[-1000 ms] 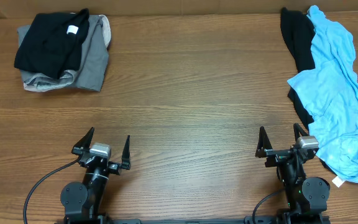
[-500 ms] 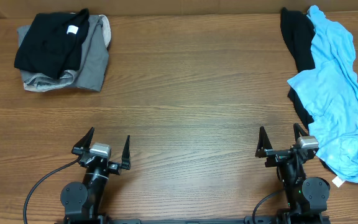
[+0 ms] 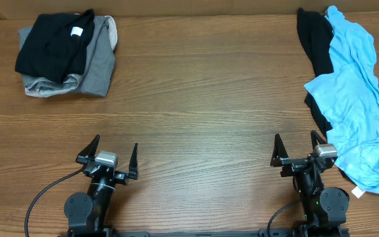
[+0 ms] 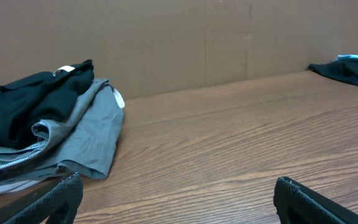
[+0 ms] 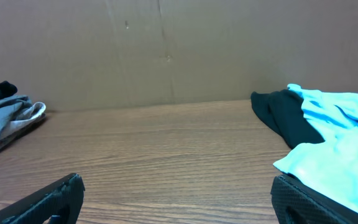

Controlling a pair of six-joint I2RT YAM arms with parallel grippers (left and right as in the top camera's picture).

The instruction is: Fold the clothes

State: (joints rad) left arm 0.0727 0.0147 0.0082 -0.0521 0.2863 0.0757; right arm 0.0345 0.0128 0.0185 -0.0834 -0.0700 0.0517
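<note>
Overhead: the left gripper (image 3: 116,153) and right gripper (image 3: 299,148) stand spread wide, empty, at the bench's (image 3: 202,99) near edge. A folded black T-shirt (image 3: 51,43) tops grey garments (image 3: 97,69) far left, and a light-blue garment (image 3: 351,92) lies rumpled at right. Left wrist: fingers apart, nothing between. Right wrist: likewise.

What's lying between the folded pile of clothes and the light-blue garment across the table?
Nothing. The overhead view shows only bare wooden table between the folded pile and the light-blue garment.
</note>
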